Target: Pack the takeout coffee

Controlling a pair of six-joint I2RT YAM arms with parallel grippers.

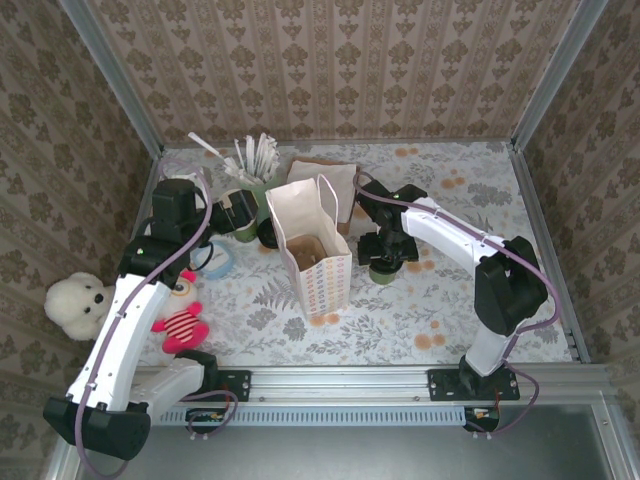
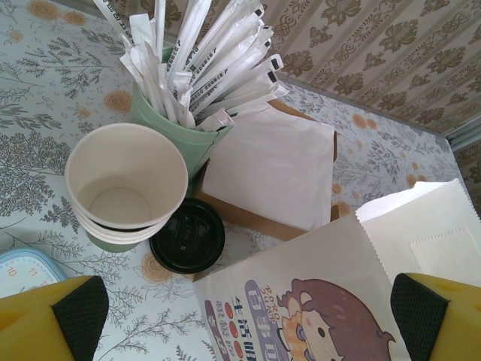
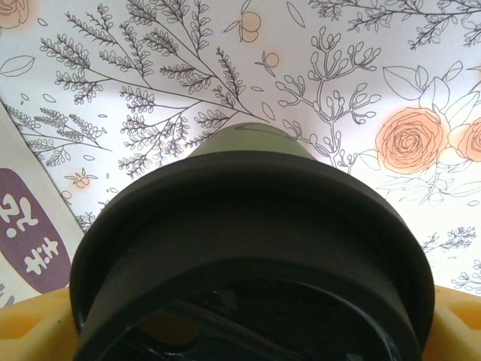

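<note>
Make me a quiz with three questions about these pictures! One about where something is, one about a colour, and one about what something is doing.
1. Where is the takeout coffee?
A) on the table, beside the paper bag
B) inside the paper bag
C) lying on top of the paper bag

2. What colour is the straw cup?
A) red
B) pale green
C) blue

3. What is the left hand doing?
A) pinching a straw
C) wide open, gripping nothing
B) squeezing the paper bag

Answers:
1 A: in the top view it stands just right of the paper bag, at the right hand.
2 B: its wall below the straws is pale green.
3 C: its two fingers stand far apart and touch nothing.
</note>
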